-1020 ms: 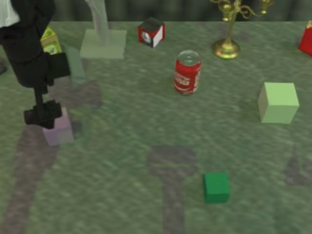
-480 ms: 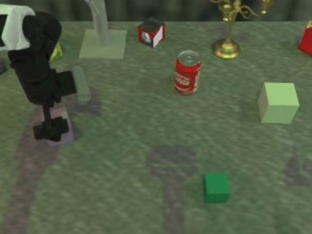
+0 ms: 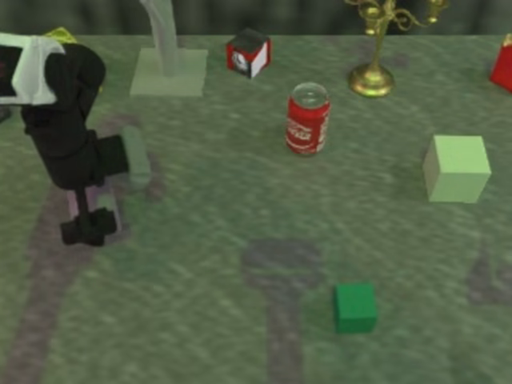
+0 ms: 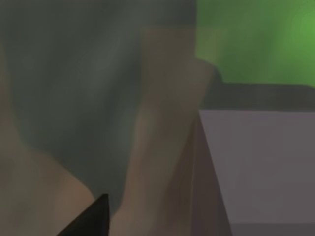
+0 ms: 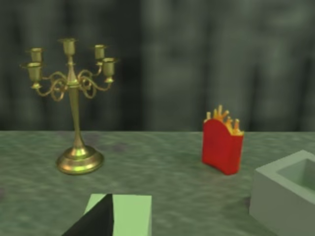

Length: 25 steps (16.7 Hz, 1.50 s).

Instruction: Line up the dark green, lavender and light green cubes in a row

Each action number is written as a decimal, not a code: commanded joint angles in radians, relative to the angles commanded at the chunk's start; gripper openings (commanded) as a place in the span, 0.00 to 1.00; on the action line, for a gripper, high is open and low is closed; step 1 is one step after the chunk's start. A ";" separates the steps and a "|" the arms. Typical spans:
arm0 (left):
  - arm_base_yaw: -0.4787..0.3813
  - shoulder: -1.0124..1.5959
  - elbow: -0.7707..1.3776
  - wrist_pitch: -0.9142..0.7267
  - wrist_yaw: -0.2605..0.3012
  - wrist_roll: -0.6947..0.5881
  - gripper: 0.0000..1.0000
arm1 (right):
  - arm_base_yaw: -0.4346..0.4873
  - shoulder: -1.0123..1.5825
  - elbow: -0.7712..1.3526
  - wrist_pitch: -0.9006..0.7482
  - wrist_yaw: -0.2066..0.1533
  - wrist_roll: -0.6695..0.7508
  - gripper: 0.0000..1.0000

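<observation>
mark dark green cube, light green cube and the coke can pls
dark green cube (image 3: 354,306), top view, on its top face
light green cube (image 3: 457,167), top view, middle of the cube near its top face's front edge
red soda can (image 3: 308,120), top view, on its printed side wall

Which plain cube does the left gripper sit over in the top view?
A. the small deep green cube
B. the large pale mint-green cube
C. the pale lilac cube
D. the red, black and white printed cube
C: the left gripper is right over the pale lilac cube near the table's left side, while the small deep green cube and the large pale mint-green cube lie far to the right, untouched.
</observation>
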 joint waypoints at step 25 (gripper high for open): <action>-0.002 -0.041 0.031 -0.064 0.010 -0.007 0.00 | 0.000 0.000 0.000 0.000 0.000 0.000 1.00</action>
